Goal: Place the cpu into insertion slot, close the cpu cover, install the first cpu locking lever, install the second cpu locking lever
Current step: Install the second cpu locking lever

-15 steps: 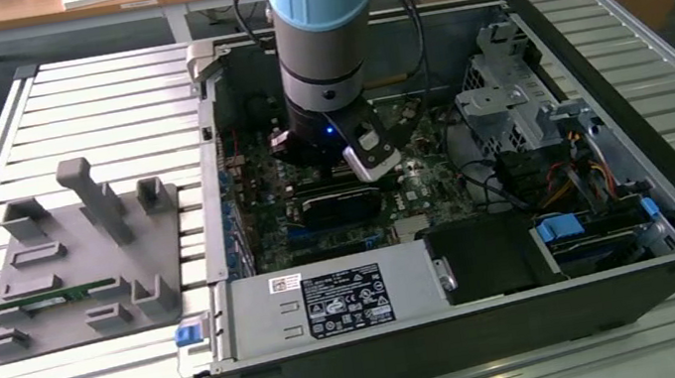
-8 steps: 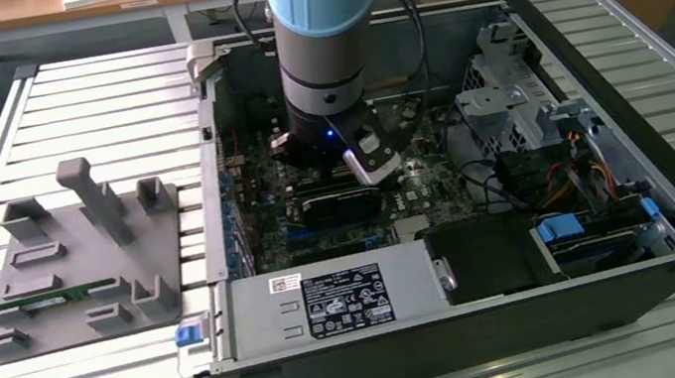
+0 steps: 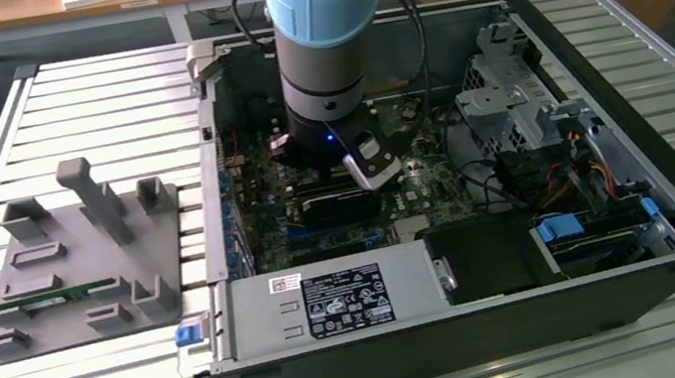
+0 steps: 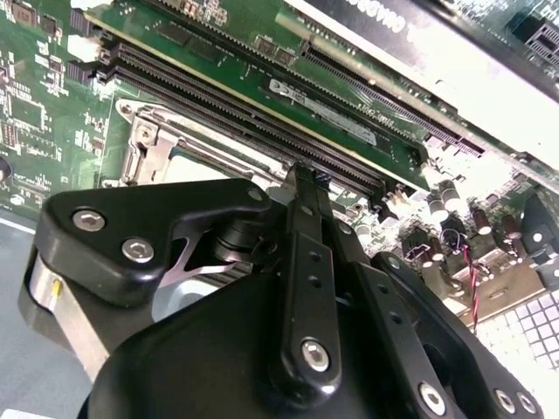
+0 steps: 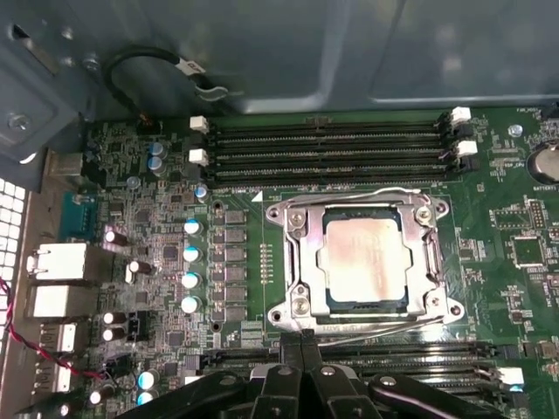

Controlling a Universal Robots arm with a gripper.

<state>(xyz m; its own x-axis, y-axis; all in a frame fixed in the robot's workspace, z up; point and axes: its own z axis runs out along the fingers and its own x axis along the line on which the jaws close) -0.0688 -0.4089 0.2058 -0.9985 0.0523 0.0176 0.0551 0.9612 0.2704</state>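
Observation:
In the first wrist view the cpu [image 5: 362, 262], a dull silver square, lies in the insertion slot [image 5: 367, 308]. The silver cpu cover [image 5: 420, 255] is folded down flat around it. One thin wire locking lever [image 5: 349, 193] runs along the cover's side towards the memory slots. The other lever [image 5: 384, 329] runs along the opposite side, just past my fingertips; I cannot tell whether either is hooked. My gripper [image 5: 302, 342] is shut with nothing visible between its black fingers, tips close beside the cover's edge. The exterior view has the gripper [image 3: 369, 172] low inside the computer case.
Long black memory slots [image 5: 332, 148] flank the socket, with capacitors [image 5: 192, 253] beside it. The case wall [image 3: 209, 118], a drive cage [image 3: 505, 99] and a power supply [image 3: 334, 300] hem in the arm. A grey fixture [image 3: 87, 256] sits on the slatted table at the exterior view's left.

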